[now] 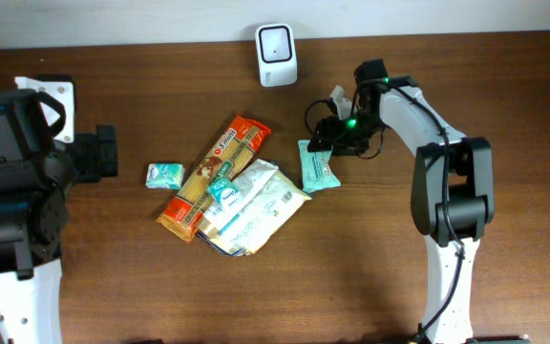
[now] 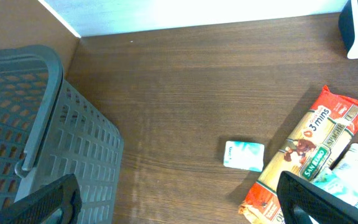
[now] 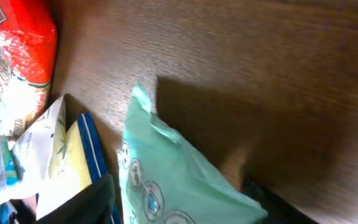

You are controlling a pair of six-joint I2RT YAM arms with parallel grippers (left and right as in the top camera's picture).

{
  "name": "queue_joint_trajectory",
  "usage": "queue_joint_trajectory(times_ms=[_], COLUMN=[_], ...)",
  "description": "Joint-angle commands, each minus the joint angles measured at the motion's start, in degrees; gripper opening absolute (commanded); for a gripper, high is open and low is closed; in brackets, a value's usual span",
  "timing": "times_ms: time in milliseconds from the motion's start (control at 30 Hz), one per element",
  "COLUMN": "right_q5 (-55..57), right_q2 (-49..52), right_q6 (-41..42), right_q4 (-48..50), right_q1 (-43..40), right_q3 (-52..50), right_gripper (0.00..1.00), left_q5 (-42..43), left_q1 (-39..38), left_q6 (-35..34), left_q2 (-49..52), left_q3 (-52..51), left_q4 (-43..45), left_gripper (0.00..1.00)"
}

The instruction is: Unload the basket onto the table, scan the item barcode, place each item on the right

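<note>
Nearest the arms' side of the tabletop (image 1: 351,277), a loose pile is lying around the middle. In it a white pouch (image 1: 256,205) is sitting partly under an orange pasta packet (image 1: 216,172), and a small teal sachet (image 1: 164,175) is lying just beside them toward the left edge. These are probably stock waiting to be scanned one at a time. At the left edge the left gripper (image 2: 179,208) is hanging with its fingers spread wide and nothing between them, next to a grey basket (image 2: 36,124), seemingly parked clear of the work. Just right of the pile, the teal packet (image 1: 317,167) is lying on its own, which makes it the likely item in hand. The right gripper (image 1: 321,141) is reaching down over its far end with a finger on each side, and that end is tipping up off the wood. Whether the fingers are pinching it or only bracketing it cannot be told. Beyond, at the middle of the far edge, the white scanner (image 1: 276,54) is standing well apart from the packet, presumably where the barcode is meant to be shown.
</note>
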Motion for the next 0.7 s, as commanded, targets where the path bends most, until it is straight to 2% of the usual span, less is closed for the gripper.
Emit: queue_joint_trajectory(times_ms=[0,33,67,133,267,367,467,600,667], right_q5=[-5.0,-5.4,-5.7,-5.6,2.6,39.0,69.0,85.1,84.8], right_q2=[1.4,1.4,1.4,0.7,-6.0,-13.7,-12.0,-3.1,-0.8], right_q6=[-6.5,-7.0,-7.0,-7.0,-6.7,3.8,10.2,11.8,11.8], right_q4=[0.1,0.1,0.1,-0.3,-2.3,-3.4,-3.4,-3.3,-3.3], right_q1=[0.2,0.2,0.2,0.1,0.5,5.7,14.1,21.9,24.1], right_q3=[0.4,0.5,0.5,0.5,0.8,0.8,0.6,0.6,0.6], right_gripper=[0.51,0.22,0.04,0.04,0.04,0.04,0.04,0.04,0.04], left_q5=[0.0,0.0,0.0,0.0,0.0,0.0,0.0,0.0,0.0], left_q1=[0.2,0.2,0.2,0.2,0.2,0.2,0.2,0.2,0.2], left_q6=[-0.9,-0.9,-0.9,-0.9,-0.9,-0.9,-0.9,-0.9,-0.9], left_q2=[-0.2,-0.2,-0.2,-0.2,-0.2,-0.2,-0.2,-0.2,-0.2], left_q3=[0.1,0.1,0.1,0.1,0.1,0.1,0.1,0.1,0.1], left_q4=[0.1,0.1,0.1,0.1,0.1,0.1,0.1,0.1,0.1], left_gripper=[0.99,0.99,0.99,0.99,0.99,0.99,0.99,0.99,0.99])
